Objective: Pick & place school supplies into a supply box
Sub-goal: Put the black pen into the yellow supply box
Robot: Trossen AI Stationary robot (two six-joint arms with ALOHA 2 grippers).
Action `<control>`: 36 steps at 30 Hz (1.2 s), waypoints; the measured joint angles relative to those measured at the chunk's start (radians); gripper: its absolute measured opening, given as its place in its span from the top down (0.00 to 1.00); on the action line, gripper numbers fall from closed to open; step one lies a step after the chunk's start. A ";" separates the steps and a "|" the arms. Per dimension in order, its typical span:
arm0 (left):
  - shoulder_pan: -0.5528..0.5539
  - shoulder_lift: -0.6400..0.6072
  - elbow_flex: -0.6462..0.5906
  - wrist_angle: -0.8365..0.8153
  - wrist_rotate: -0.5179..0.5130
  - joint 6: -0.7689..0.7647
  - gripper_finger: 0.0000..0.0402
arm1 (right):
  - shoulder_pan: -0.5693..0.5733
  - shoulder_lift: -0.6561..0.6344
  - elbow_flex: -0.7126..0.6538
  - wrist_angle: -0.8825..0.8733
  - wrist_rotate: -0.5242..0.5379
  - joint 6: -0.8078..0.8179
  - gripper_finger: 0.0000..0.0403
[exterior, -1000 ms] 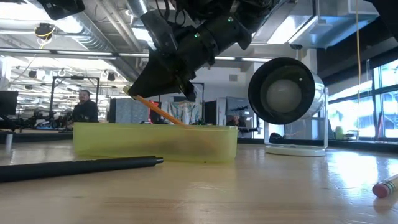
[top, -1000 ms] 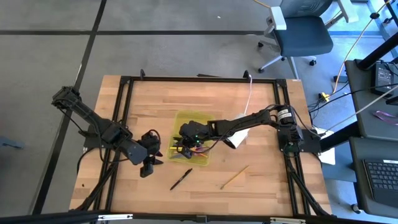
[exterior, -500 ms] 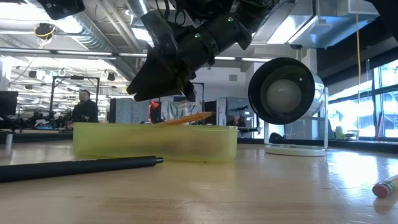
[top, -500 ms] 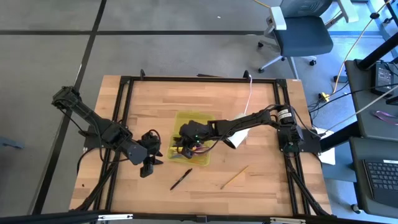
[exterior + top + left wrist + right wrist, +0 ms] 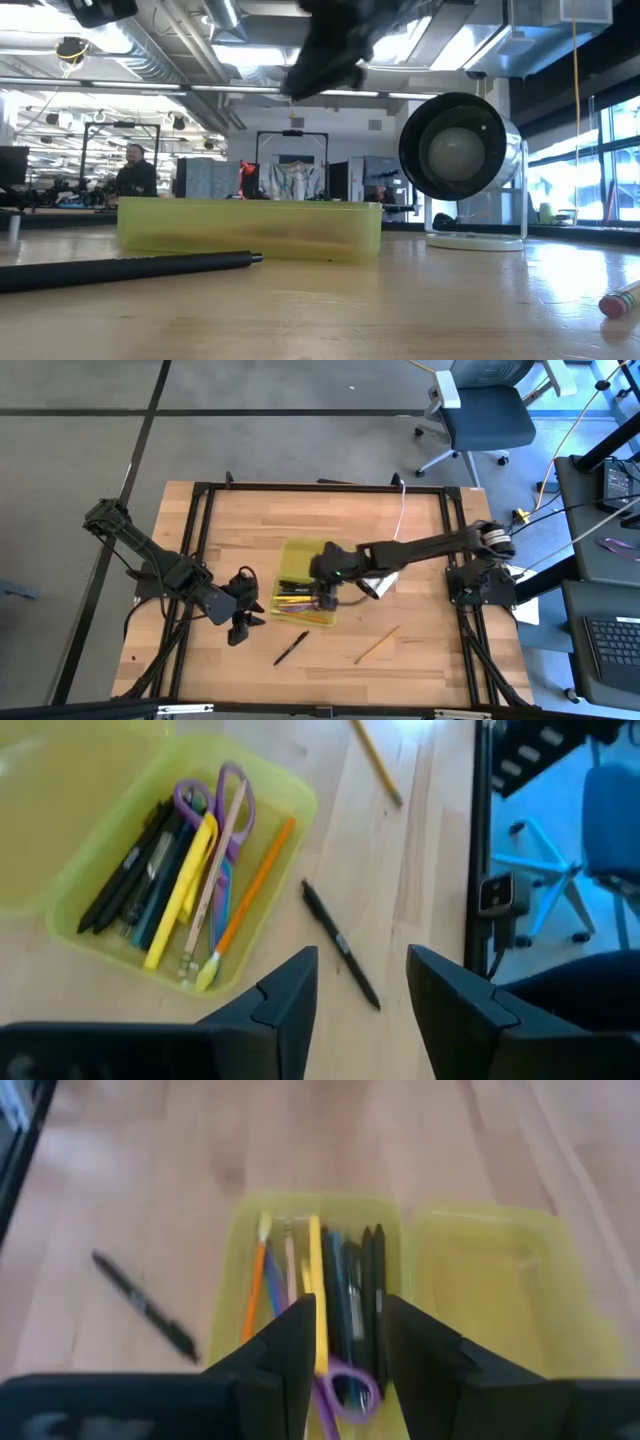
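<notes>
Lifted clear of the supply box (image 5: 303, 598) since a moment ago, my right gripper (image 5: 325, 596) no longer carries the orange pencil (image 5: 254, 885), which now lies inside the box among the other supplies. My right fingers (image 5: 290, 1348) stand a little apart with nothing between them, hovering above the box's right end in the high view. Below them the box holds the purple-handled scissors (image 5: 222, 808), the yellow marker (image 5: 183, 888) and several dark pens (image 5: 130, 870), all lying lengthwise. The box sits near the middle of the bench (image 5: 330, 520). A black pen (image 5: 291, 648) lies on the bench just past the box toward the front edge, and a yellow pencil (image 5: 377, 644) farther toward the front right. My left gripper (image 5: 240, 618) waits beside the box's left end, fingers (image 5: 290, 985) parted and empty.
</notes>
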 joint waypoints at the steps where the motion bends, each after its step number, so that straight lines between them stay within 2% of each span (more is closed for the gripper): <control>1: 0.001 0.005 0.000 0.014 -0.014 0.001 0.64 | 0.015 -0.024 -0.015 -0.009 0.025 -0.010 0.70; 4: 0.001 0.030 0.001 0.066 -0.050 0.032 0.64 | 0.044 -0.113 -0.083 -0.030 0.051 -0.035 0.70; 8: 0.000 0.104 0.001 0.208 -0.055 0.147 0.64 | 0.052 -0.275 -0.207 -0.032 0.065 -0.038 0.70; 13: 0.000 0.271 0.001 0.473 -0.077 0.342 0.64 | 0.052 -0.493 -0.391 -0.025 0.067 -0.008 0.70; 16: 0.001 0.373 0.004 0.569 -0.144 0.353 0.64 | 0.057 -0.609 -0.487 -0.032 0.063 0.025 0.70; 21: 0.002 0.515 0.111 0.403 -0.205 0.149 0.66 | 0.067 -0.774 -0.628 -0.039 0.054 0.045 0.70; 28: 0.007 0.671 0.333 0.122 -0.167 0.042 0.68 | 0.058 -0.885 -0.749 -0.016 0.055 0.049 0.70; 36: 0.019 0.705 0.369 0.138 -0.059 0.016 0.68 | 0.052 -0.889 -0.756 -0.013 0.055 0.045 0.70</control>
